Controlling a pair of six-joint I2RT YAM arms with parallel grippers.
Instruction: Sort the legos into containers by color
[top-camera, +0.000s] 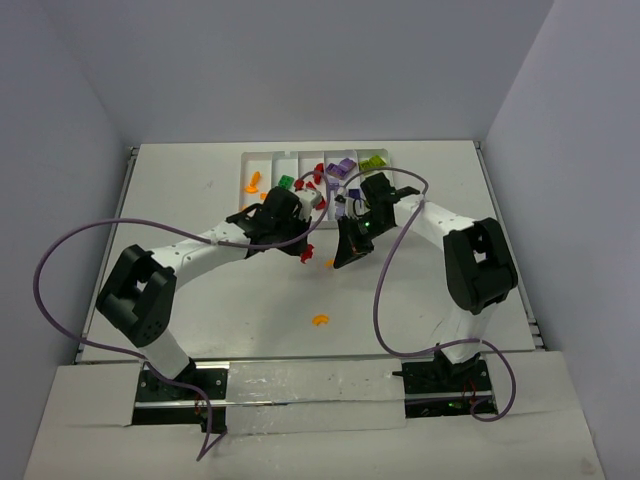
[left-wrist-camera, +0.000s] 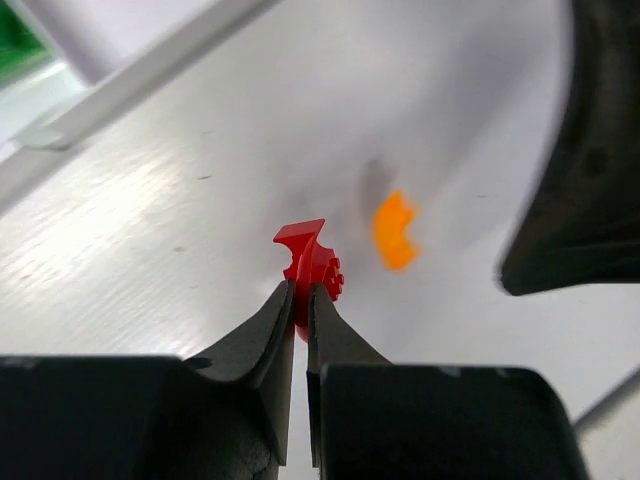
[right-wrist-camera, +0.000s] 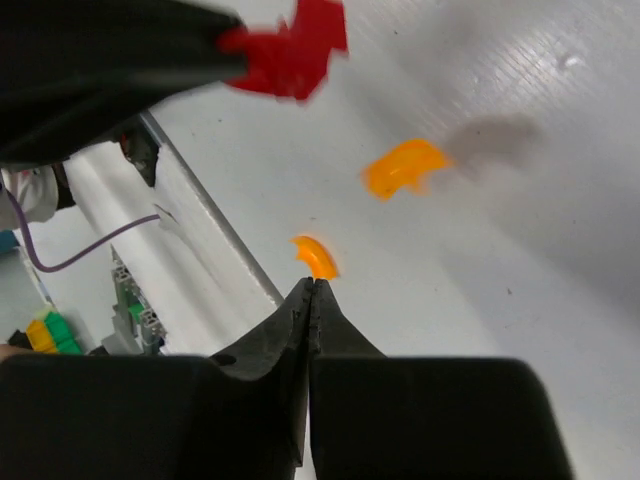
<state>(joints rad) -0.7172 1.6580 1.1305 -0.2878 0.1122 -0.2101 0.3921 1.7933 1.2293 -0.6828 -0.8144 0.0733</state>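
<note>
left wrist shows left gripper (left-wrist-camera: 302, 292) pinching the red lego (left-wrist-camera: 314, 260), likely light and slick, by its thin edge; right gripper (right-wrist-camera: 310, 290) closed, empty.

White tabletop (top-camera: 230, 320) carried flat white tray (top-camera: 270, 160) at far edge. Curved orange lego (top-camera: 320, 320) lay loose toward near side. Second orange lego (top-camera: 330, 263) lay farther back, well apart from first.
</note>
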